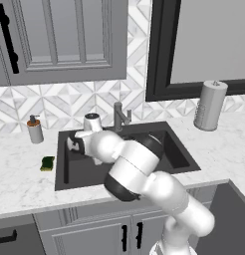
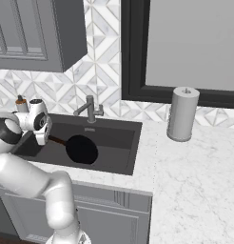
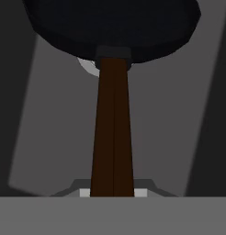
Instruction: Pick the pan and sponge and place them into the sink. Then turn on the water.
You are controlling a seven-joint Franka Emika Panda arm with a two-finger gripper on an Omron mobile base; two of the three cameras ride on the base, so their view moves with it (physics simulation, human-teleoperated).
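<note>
The black pan [image 2: 82,148] lies low inside the dark grey sink [image 2: 120,143], over the silver drain [image 3: 86,67]. Whether it rests on the sink floor I cannot tell. Its reddish-brown handle [image 3: 112,137] runs back to my gripper [image 2: 44,137], which is shut on the handle's end at the sink's left side. In the hand view the pan [image 3: 110,23] is at the top and the gripper [image 3: 112,193] clamps the handle at the bottom. The yellow and green sponge [image 1: 47,163] lies on the counter left of the sink [image 1: 74,175]. The faucet [image 1: 119,117] stands behind the basin with no water running.
A grey soap dispenser [image 1: 35,129] stands on the counter at the back left. A paper towel roll [image 1: 210,105] is at the back right under the window. My arm bends over the sink's middle in the left base view. Cabinet doors hang above the counter.
</note>
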